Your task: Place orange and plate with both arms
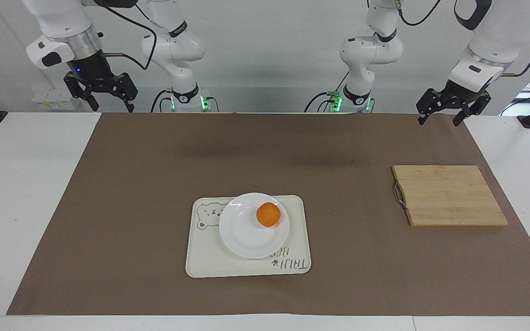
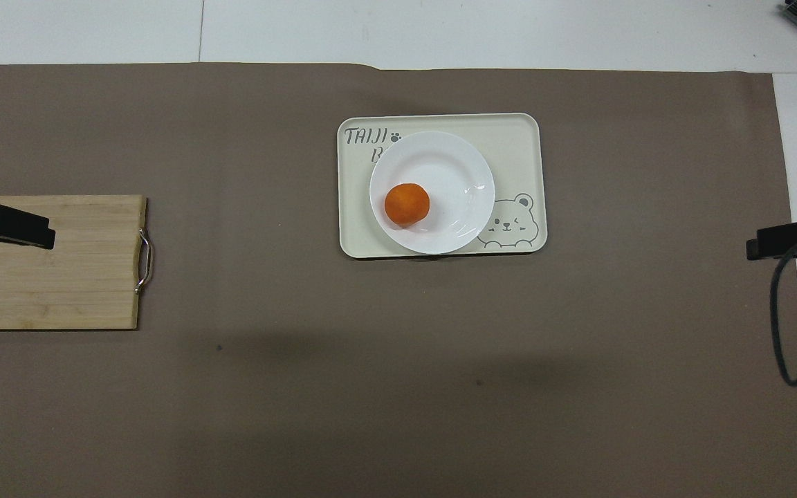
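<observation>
The small round bright-orange fruit [image 1: 268,214] sits in the glossy white round plate [image 1: 246,239] on a cream bear-print tray [image 1: 200,262], while the left tool [image 1: 444,117] and right tool [image 1: 106,105] hang raised, open, empty.

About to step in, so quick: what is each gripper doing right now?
Left gripper: open, holding nothing, raised.
Right gripper: open, holding nothing, raised.

Both arms are glossy white with rounded joint housings and dark bands; green lights glow at their bases. Each wrist ends in a silver ring and a black, angular left gripper [image 1: 444,116] or right gripper [image 1: 100,97]; black cables loop alongside
</observation>
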Controlling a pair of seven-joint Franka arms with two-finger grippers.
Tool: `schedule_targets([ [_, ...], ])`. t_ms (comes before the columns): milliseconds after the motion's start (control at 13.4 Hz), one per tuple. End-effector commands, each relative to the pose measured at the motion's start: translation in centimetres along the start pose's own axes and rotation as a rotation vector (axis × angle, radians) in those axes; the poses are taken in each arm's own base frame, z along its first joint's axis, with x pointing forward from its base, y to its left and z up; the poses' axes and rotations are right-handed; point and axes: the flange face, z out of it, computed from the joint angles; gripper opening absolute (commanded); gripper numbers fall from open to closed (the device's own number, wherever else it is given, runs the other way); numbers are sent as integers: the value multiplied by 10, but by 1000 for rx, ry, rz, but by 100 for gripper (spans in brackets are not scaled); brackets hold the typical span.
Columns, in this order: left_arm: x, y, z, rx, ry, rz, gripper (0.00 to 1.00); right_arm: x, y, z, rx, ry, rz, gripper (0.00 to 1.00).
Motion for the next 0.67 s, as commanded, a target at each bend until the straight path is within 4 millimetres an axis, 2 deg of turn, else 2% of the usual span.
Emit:
schedule_targets([
  [0, -3, -3, -2, 17, -7, -11, 100, 0, 3, 0, -20, 4, 15, 100],
  [597, -3, -3, -2, 17, -7, -11, 100, -1, -1, 0, -20, 1, 7, 100],
])
